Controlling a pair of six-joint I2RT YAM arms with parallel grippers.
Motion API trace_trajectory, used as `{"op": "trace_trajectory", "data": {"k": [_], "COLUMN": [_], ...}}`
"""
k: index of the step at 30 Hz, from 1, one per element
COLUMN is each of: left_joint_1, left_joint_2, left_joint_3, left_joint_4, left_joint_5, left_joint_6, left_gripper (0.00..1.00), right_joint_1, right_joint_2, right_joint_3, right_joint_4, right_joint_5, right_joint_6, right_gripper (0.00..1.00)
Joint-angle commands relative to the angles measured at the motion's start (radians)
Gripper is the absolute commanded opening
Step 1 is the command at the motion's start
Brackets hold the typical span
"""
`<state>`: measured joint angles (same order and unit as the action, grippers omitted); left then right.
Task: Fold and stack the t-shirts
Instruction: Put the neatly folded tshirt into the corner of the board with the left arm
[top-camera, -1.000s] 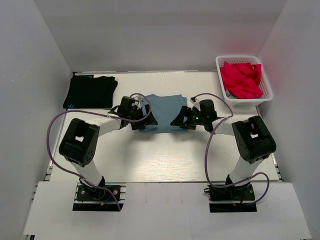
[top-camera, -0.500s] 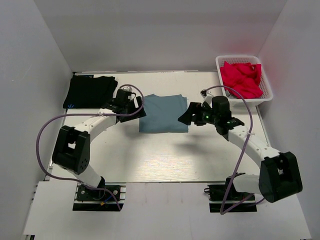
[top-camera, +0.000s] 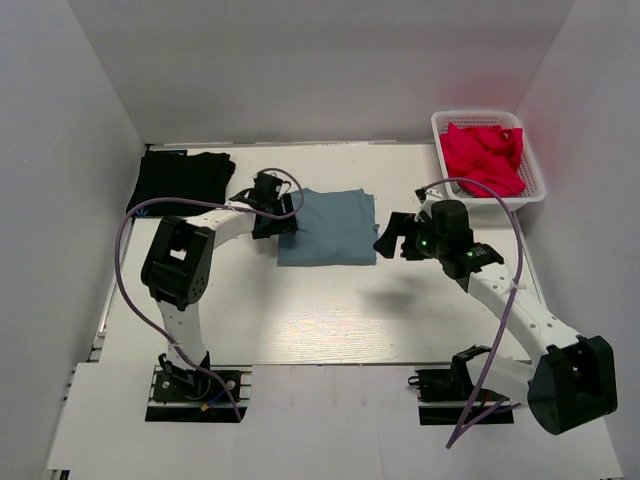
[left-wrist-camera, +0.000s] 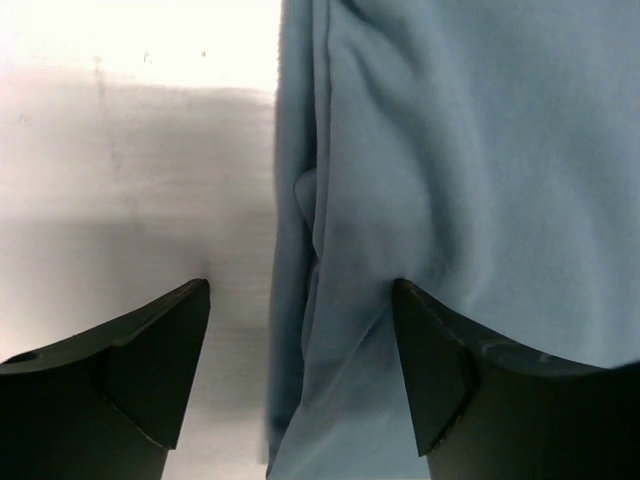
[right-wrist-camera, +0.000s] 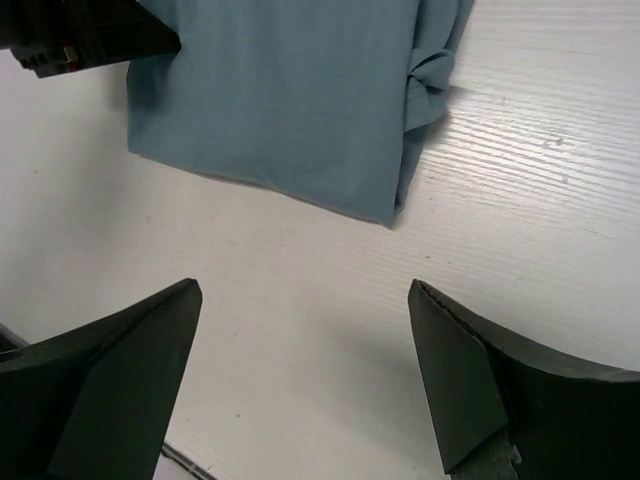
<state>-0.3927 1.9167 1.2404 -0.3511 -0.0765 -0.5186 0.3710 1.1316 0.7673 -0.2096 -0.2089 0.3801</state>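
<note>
White wood-grain counter (top-camera: 330, 320), plain white walls (top-camera: 300, 70) around. Folded dusty blue-grey cloth t-shirt (top-camera: 328, 228) at centre; folded black cloth t-shirt (top-camera: 182, 180) far left. My left end effector (left-wrist-camera: 300, 290): fingers apart, straddling the blue-grey shirt's left edge. My right end effector (right-wrist-camera: 305, 288): apart, over counter just right of that shirt.

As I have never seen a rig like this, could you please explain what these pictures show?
Two robot arms are bolted to a white table. The top picture looks down from above; the other two come from a camera on each wrist, its dark fingers at the bottom. A folded blue shirt lies mid-table, a black shirt far left, a basket of red cloth far right. The left gripper is open astride the blue shirt's edge; the right gripper is open over the table beside it. Nothing is held.
</note>
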Motion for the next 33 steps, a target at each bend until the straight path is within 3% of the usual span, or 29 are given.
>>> {"op": "trace_trajectory", "data": {"k": [1,8,11,16,18,19,20,21,25,30,33], "left_joint_1": [-0.012,-0.06,-0.06,-0.06,-0.06,-0.051,-0.051,-0.051,-0.051,-0.04,-0.031], "left_joint_2": [0.056,0.154,0.209,0.229,0.241,0.242,0.251,0.251,0.21,0.058,-0.007], "left_joint_3": [0.001,0.022,0.054,0.03,0.045,0.063,0.082,0.082,0.102,0.12,0.145], "left_joint_4": [0.006,-0.019,-0.031,0.017,0.004,-0.024,-0.047,-0.048,-0.095,-0.141,-0.161], "left_joint_5": [-0.043,-0.083,-0.008,0.09,0.09,0.09,0.072,0.06,-0.035,-0.354,-0.457], "left_joint_6": [0.011,0.046,0.058,0.069,0.069,0.078,0.078,0.078,0.092,0.092,0.155], "left_gripper": [0.82,0.7,0.66,0.48,0.35,0.15,0.03,0.0,0.0,0.0,0.0], "right_joint_1": [-0.003,-0.003,-0.004,-0.007,-0.006,-0.004,-0.007,-0.006,-0.007,-0.007,-0.009], "right_joint_2": [-0.053,-0.053,-0.058,-0.056,-0.055,-0.058,-0.059,-0.061,-0.066,-0.069,-0.063], "right_joint_3": [-0.02,-0.013,-0.019,-0.023,-0.025,-0.032,-0.033,-0.037,-0.046,-0.043,-0.048], "right_joint_4": [-0.022,-0.062,-0.048,-0.047,-0.044,-0.039,-0.034,-0.028,-0.017,-0.004,0.009], "right_joint_5": [0.081,0.204,0.204,0.235,0.238,0.24,0.24,0.238,0.237,0.236,0.235], "right_joint_6": [-0.032,-0.06,-0.066,-0.073,-0.078,-0.081,-0.083,-0.083,-0.096,-0.102,-0.107], "right_gripper": [0.9,0.9,0.9,0.9,0.9,0.9,0.9,0.9,0.9,0.9,0.9]}}
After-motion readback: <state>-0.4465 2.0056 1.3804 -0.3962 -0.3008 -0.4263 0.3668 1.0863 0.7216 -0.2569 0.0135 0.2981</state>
